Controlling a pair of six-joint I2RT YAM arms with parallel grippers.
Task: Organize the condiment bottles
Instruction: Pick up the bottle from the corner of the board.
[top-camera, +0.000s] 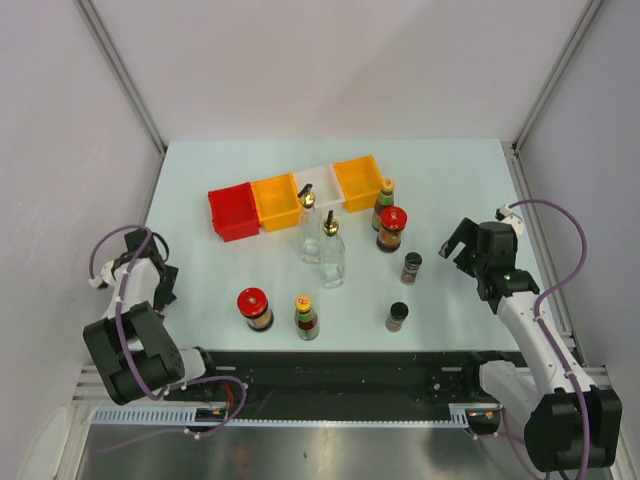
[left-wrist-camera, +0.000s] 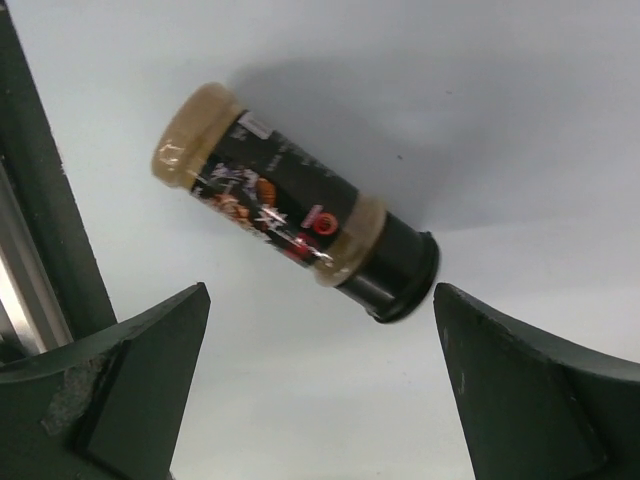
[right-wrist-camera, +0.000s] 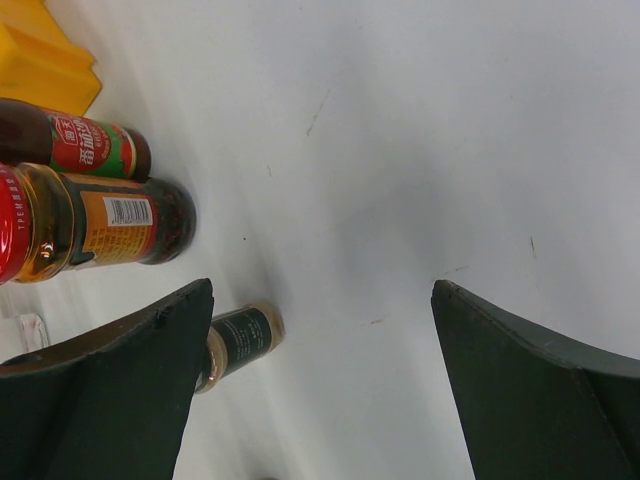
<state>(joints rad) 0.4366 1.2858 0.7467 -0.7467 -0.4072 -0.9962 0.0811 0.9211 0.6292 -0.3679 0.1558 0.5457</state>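
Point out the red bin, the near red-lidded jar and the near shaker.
red bin (top-camera: 238, 228): top view, on its front wall.
near red-lidded jar (top-camera: 252, 301): top view, on its red lid.
near shaker (top-camera: 398, 311): top view, on its black cap.

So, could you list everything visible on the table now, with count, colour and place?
Tall clear glass bottles with gold spouts: two, clear, table centre.
Red-lidded dark jars: two, one right of centre, one front.
Black-capped shakers: two, right of centre.
Green- and yellow-capped sauce bottles: two, one by right orange bin, one front.
Plastic bins: four, red, orange, white, orange, back row.
Table: one, pale.
Left gripper: dark, open, far left.
Right gripper: dark, open, far right.
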